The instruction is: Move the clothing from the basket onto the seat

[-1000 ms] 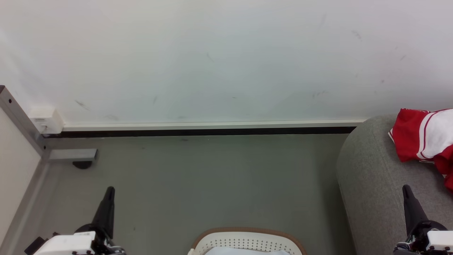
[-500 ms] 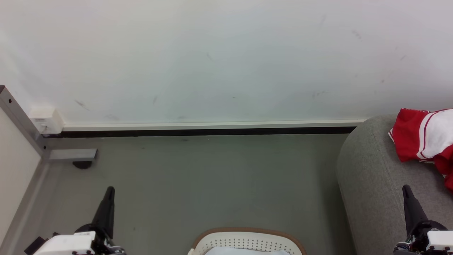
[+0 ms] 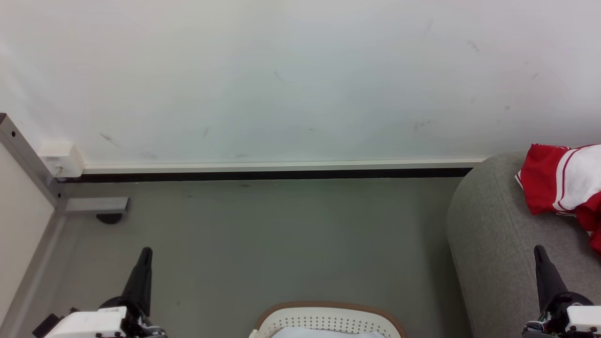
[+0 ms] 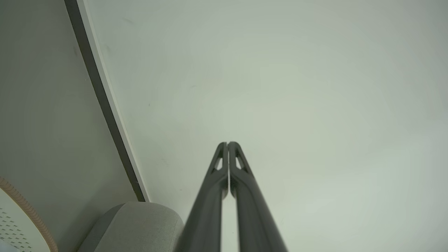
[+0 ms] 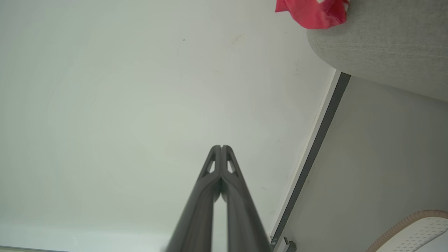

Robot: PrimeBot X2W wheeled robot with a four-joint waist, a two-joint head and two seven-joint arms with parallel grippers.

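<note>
Head view: clothing [image 3: 561, 180] on seat [image 3: 493, 244]; basket [image 3: 328, 321] beside.
Left hand [image 3: 147, 251]: clenched, empty.
Right hand [image 3: 538, 248]: clenched, empty.

The grey floor [image 3: 291, 244] runs back to a dark skirting [image 3: 263, 175] along the wall. The white basket [image 3: 328, 311] with a brown rim stands on it at the near edge. The big grey seat [image 3: 493, 244] stands to the basket's right, a little apart. Red and white clothing [image 3: 558, 183] lies on top of the seat. A metal foot [image 3: 96, 205] rests on the floor at the left.
</note>
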